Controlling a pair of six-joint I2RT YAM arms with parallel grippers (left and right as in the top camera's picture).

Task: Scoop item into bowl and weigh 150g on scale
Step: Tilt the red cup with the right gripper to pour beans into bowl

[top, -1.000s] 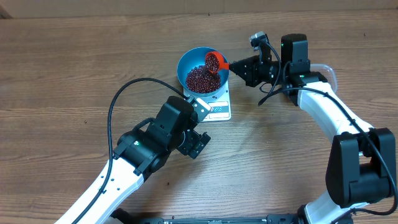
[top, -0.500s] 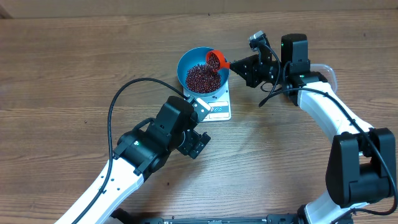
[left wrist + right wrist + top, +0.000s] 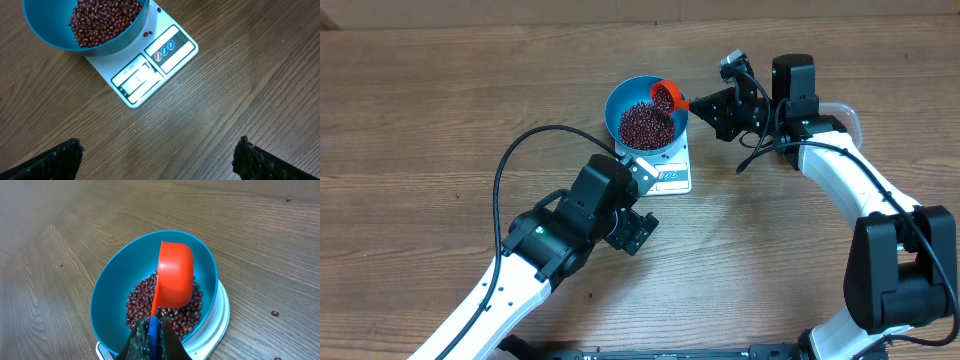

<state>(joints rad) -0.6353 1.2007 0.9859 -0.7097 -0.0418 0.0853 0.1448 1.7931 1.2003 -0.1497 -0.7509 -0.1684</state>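
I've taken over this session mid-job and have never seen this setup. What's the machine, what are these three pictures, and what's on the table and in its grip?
The machine is two robot arms at a wooden table, each ending in a two-finger gripper. The wide picture looks down from a fixed camera overhead. The other two come from a camera on each wrist, looking past that arm's own fingers. On the table, a white kitchen scale carries a blue bowl holding a heap of small dark red beans. The right gripper is shut on the handle of an orange-red scoop, tipped over above the bowl. The left gripper is open and empty near the scale. Its camera sees the display, but the reading is too blurred to make out.
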